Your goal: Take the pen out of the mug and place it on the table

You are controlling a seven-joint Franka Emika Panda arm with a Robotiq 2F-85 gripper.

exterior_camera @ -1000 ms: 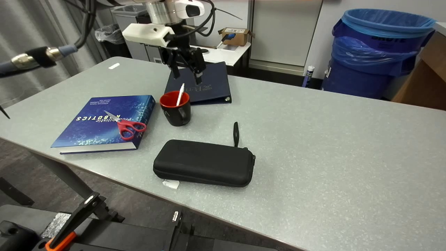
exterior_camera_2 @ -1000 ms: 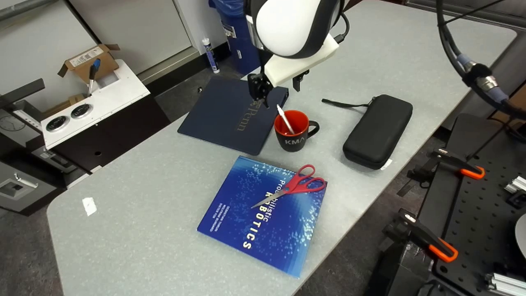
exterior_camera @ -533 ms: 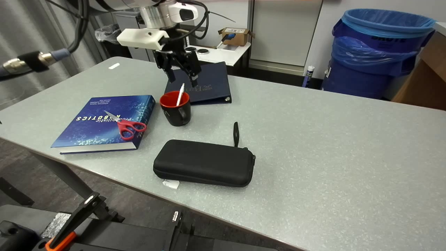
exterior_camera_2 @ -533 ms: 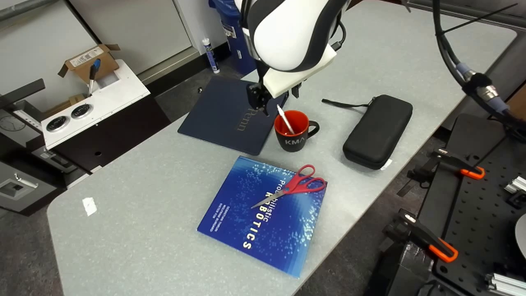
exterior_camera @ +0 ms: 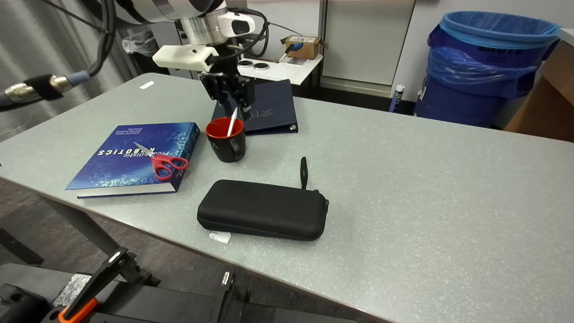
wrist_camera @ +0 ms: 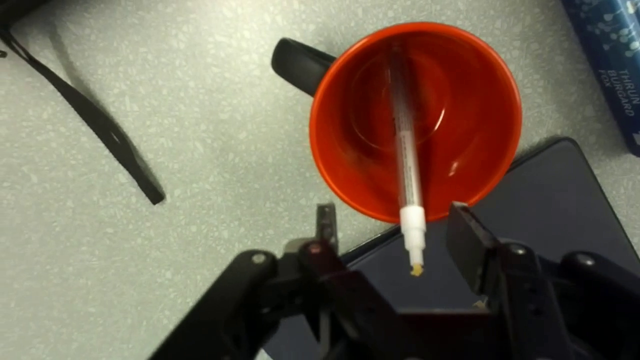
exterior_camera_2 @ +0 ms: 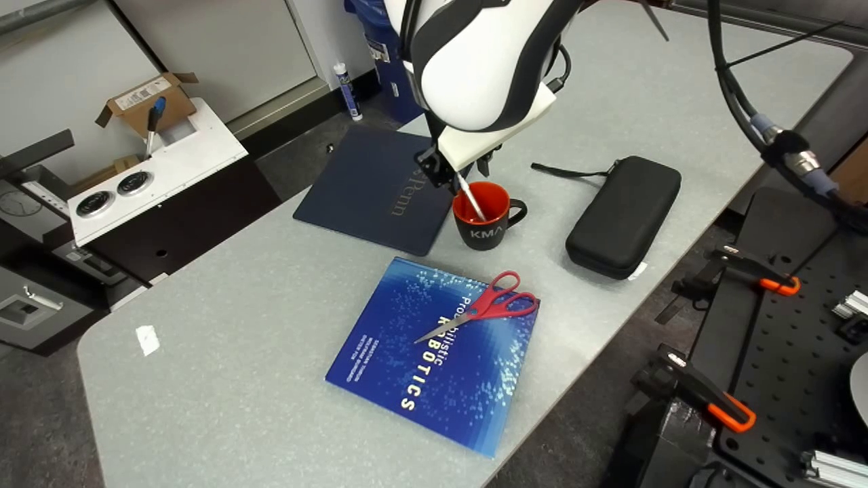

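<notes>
The white pen leans inside the black mug with the red inside. Its upper end sticks out over the rim. In the other exterior view the pen and mug show too. The mug stands upright on the pale grey-green table. My gripper is low over the mug's folder side, close to the pen's upper end. In the wrist view the gripper is open. The pen's yellow-tipped end lies between the fingers, with a gap on both sides. The mug's handle points to upper left.
A dark navy folder lies right behind the mug, partly under the gripper. A thick blue book with red scissors on it lies beside the mug. A black zip case with a strap lies near the table's front edge.
My gripper has come down toward the mug and the pen's upper end, and has begun to close. The pen, mug and other objects have not moved.
</notes>
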